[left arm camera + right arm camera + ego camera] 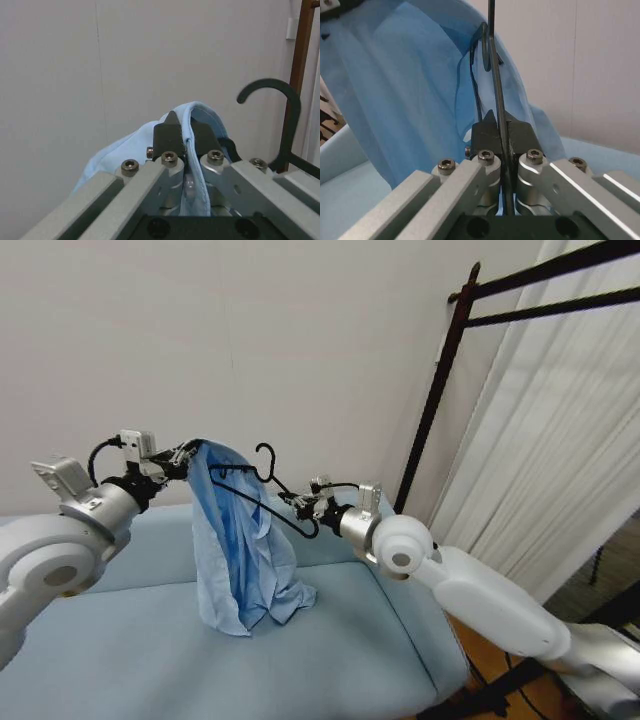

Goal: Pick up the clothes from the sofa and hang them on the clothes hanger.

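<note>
Shirt (240, 550) is raised above sofa (150, 660), pinched in left gripper (190, 452); right gripper (300, 505), beside, clamps hanger (271, 465) partly inside it; hooking onto rack (435, 400) beyond remains.

Legible text, labels, brands, numbers, signs: none can be read on any surface.
</note>
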Controlling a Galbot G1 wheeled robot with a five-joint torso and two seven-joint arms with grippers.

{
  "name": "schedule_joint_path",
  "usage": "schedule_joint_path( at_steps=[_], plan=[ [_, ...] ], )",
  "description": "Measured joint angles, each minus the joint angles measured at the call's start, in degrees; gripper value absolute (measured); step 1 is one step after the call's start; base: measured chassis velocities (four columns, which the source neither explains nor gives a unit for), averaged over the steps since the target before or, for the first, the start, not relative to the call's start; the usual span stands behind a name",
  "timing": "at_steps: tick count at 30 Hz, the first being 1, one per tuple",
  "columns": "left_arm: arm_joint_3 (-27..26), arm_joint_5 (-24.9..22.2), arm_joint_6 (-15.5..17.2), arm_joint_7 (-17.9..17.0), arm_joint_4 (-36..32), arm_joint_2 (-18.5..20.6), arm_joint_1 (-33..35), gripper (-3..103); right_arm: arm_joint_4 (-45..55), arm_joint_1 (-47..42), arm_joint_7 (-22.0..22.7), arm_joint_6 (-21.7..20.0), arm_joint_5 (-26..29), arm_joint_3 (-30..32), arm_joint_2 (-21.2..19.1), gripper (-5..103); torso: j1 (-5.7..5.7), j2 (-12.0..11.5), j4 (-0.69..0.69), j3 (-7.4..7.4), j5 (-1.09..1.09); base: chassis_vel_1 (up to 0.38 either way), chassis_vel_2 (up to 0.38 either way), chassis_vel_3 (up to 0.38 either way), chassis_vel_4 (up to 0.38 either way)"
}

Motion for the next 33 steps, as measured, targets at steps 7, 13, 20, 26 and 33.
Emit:
schedule_joint_path(
  at_steps=[7, 13, 20, 26, 33],
  plan=[
    [-0.7, 0.4, -0.1, 0.2, -1.3, -0.9, 0.7, 1, -4.9, 4.2, 1.0, 0.2, 0.2, -1.3, 4.1, 2, 0.0, 0.0, 0.0, 0.0, 0.01, 0.0, 0.0, 0.0, 0.0],
    [-1.4, 1.3, -0.3, 0.3, -2.2, -1.7, 2.4, 1, -6.3, 6.3, 0.2, 0.4, 0.9, -1.8, 4.9, 2, 0.0, 0.0, -0.01, 0.0, 0.01, 0.0, 0.0, 0.0, 0.0],
    [-1.6, 2.1, -0.4, 0.6, -2.8, -2.9, 3.6, 1, -6.0, 8.4, -2.2, 0.8, 1.6, -2.9, 4.2, 2, 0.0, 0.0, 0.0, 0.0, 0.0, 0.0, 0.0, 0.0, 0.0],
    [-3.7, 2.9, -0.9, 0.5, -2.8, -3.2, 5.5, 1, -6.0, 9.9, -7.1, 1.3, 1.1, -3.8, 0.5, 2, 0.0, 0.0, -0.02, 0.0, 0.02, 0.0, 0.0, 0.0, 0.0],
    [-5.1, 5.2, -1.3, 0.4, -3.2, -4.5, 8.0, -2, -5.4, 12.6, -11.3, 1.4, 0.6, -4.6, -2.5, 2, -0.01, 0.0, -0.01, 0.0, 0.01, 0.0, 0.0, 0.0, 0.0]
  ],
)
